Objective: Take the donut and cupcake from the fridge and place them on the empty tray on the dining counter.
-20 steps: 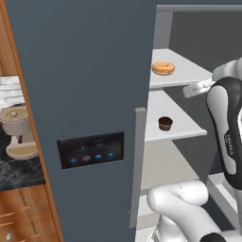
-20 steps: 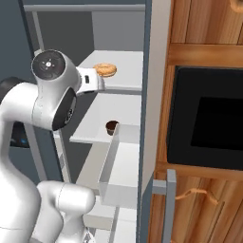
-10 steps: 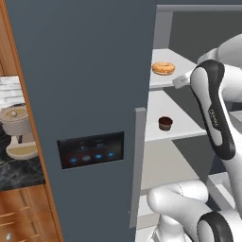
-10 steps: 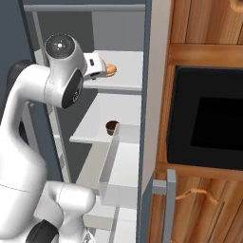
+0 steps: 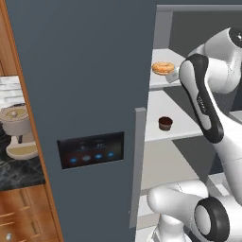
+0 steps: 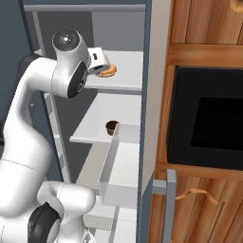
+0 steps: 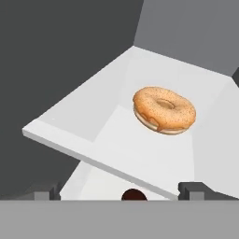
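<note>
The fridge (image 5: pixel 90 71) stands with its right side open and white shelves showing. On the upper shelf lies the donut (image 5: pixel 163 67) (image 6: pixel 108 71) (image 7: pixel 164 109), tan and speckled. One shelf below sits the cupcake (image 5: pixel 165 123) (image 6: pixel 112 127), a dark sliver in the hand view (image 7: pixel 134 195). My gripper (image 7: pixel 119 191) (image 6: pixel 97 60) hovers at the front edge of the upper shelf, just short of the donut, open and holding nothing. The tray and the dining counter are out of view.
The shut fridge door carries a black panel with blue lights (image 5: pixel 90 149). A coffee machine (image 5: pixel 16 130) stands on a dark worktop to the left. On the right, a wooden cabinet holds a black microwave (image 6: pixel 213 123). A white door bin (image 6: pixel 116 175) juts out below the shelves.
The arm has lifted and swung toward the upper shelf, bringing the hand closer to the donut. The jaws stayed open. Donut and cupcake have not moved.
</note>
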### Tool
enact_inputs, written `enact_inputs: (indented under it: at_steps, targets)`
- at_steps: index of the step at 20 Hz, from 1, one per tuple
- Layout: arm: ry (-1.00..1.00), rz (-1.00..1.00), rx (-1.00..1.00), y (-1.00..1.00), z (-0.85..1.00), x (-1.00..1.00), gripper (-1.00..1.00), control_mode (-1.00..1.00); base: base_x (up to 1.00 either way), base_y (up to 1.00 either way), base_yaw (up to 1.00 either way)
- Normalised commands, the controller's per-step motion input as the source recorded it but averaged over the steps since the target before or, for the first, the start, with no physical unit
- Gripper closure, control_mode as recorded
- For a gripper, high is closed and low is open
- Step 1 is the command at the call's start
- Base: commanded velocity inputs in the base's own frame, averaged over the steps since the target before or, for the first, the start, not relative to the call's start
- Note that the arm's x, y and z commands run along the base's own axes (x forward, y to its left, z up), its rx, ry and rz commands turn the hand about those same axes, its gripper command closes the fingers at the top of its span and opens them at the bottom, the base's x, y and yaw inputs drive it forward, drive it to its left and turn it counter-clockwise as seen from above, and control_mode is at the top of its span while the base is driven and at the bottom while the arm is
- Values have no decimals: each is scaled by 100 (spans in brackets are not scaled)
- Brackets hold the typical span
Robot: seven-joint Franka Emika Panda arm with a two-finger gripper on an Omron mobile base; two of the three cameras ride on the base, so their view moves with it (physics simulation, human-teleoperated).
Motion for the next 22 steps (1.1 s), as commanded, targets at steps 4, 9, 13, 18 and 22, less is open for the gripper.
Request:
enact_inputs:
  at_steps: [4,9,13,18,22]
  targets:
    - [2,0,0,0,0,52,-100,-100,0,0,0]
    - [4,1,0,0,0,58,-100,-100,0,0,0]
    - [2,2,0,0,0,59,-100,-100,0,0,0]
    - [0,4,0,0,-1,56,-100,-100,0,0,0]
    - [0,3,0,0,-11,49,-100,-100,0,0,0]
